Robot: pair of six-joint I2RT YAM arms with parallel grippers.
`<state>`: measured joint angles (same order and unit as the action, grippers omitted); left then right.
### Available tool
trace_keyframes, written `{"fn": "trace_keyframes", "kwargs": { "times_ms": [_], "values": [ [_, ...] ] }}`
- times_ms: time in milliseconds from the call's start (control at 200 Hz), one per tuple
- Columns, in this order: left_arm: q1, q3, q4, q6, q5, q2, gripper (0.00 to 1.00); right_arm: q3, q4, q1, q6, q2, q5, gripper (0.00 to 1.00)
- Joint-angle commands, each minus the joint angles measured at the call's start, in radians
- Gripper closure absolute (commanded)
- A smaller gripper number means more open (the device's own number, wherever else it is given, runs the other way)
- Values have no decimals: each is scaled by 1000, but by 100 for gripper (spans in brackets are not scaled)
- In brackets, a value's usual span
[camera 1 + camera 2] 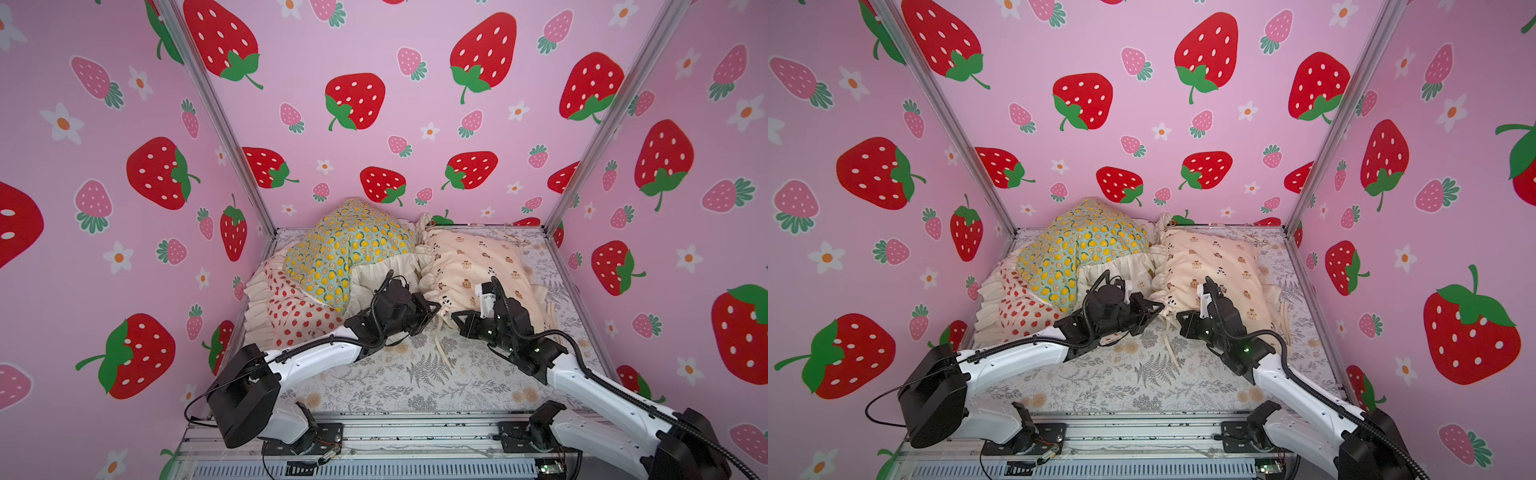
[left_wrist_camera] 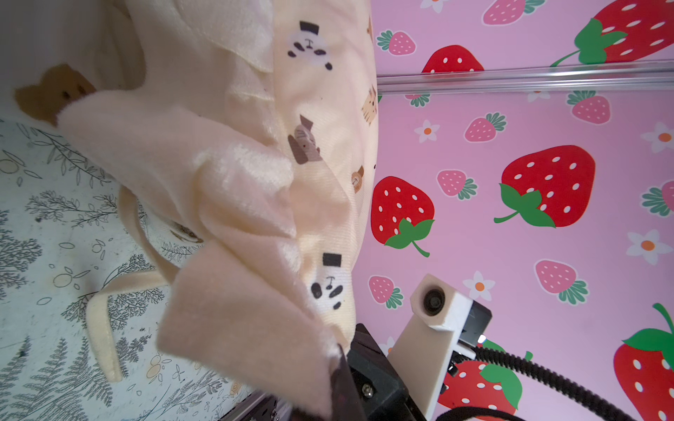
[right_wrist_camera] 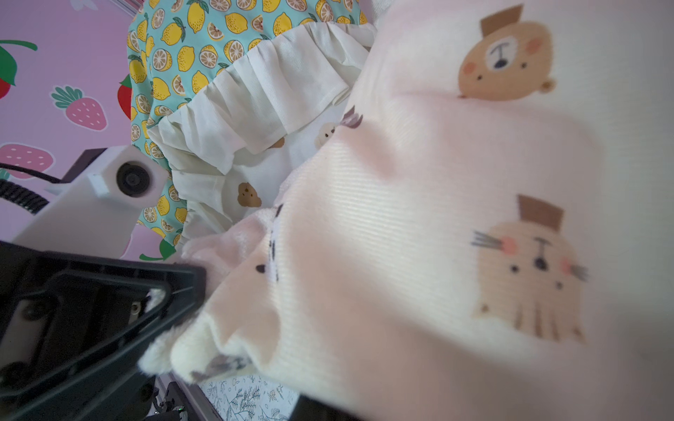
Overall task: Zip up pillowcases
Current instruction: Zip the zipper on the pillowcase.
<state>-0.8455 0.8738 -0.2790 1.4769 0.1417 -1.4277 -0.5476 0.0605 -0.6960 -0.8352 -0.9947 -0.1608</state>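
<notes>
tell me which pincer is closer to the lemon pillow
Left. The left pincer pinches a corner of the bear pillow, just beside the lemon pillow; the right pincer sits past that corner, farther away.

Lemon pillowcase (image 1: 345, 253) sits piled on strawberry pillowcase (image 1: 291, 313), back left. Cream bear pillowcase (image 1: 473, 266) lies beside them, its near corner bunched.

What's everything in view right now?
lemon pillowcase: one, mint-yellow, back left, topping the pile
strawberry pillowcase: one, white-red, left, under it
bear-head pillowcase: one, white, mostly hidden by the lemon one
animal-print pillowcase: one, cream, back right
fern sheet: one, grey, covering the floor
walls: three, pink with strawberries, around
left tool: one, black, shut on animal-print pillowcase's near corner
right tool: one, black, shut at that corner
</notes>
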Motion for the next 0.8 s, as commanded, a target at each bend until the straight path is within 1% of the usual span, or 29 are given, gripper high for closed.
{"fn": "trace_keyframes", "kwargs": {
  "times_ms": [0, 75, 315, 510, 625, 795],
  "values": [
    [-7, 34, -23, -3, 1, 25, 100, -31, -27, 3, 16, -9, -10, 93],
    [-7, 36, -23, -3, 0, 25, 100, -24, -19, 4, 11, -14, -14, 89],
    [-7, 44, -24, 0, 7, 18, 100, -41, 37, 4, 18, -52, -63, 80],
    [-7, 39, -26, 2, 3, 21, 100, -43, 82, 4, 18, -64, -94, 80],
    [-7, 33, -26, 6, 1, 26, 100, -13, 128, 4, 3, -47, -128, 80],
    [-6, 27, -39, 21, 1, 32, 100, 23, 119, 4, -7, -3, -107, 80]
  ]
}}
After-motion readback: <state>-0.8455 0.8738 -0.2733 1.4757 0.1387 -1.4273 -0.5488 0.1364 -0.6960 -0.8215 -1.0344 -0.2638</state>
